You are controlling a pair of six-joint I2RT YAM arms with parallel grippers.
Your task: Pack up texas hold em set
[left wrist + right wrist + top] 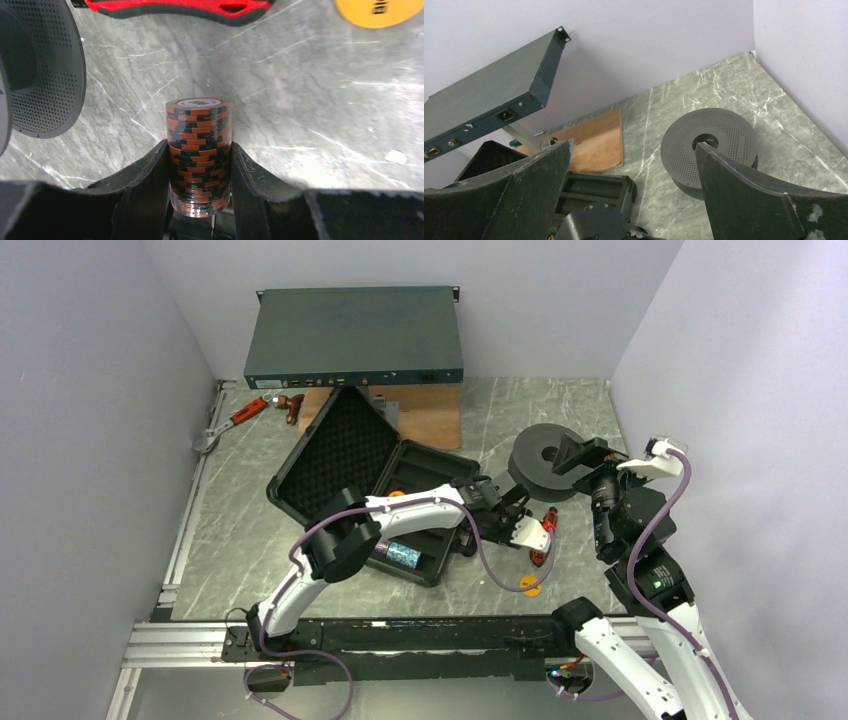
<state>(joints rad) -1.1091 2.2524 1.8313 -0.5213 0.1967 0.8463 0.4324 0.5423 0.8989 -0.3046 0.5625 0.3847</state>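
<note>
The left gripper (pixel 199 150) pinches a brown chip roll (pixel 199 125) over the marble table (pixel 310 100), just beside the open black case (pixel 340 455). Farther back, the right gripper (pixel 631 150) hangs with jaws spread wide, empty, by the grey spool (pixel 724 135).

Pale lavender-white walls (pixel 90 390) on three sides. Grey-green marbled counter (pixel 240 550), white veins. Aluminium rail (pixel 183 530) along left edge. Brown board (pixel 430 415) and grey rack unit (pixel 355 335) by back wall. Soft, even light.
</note>
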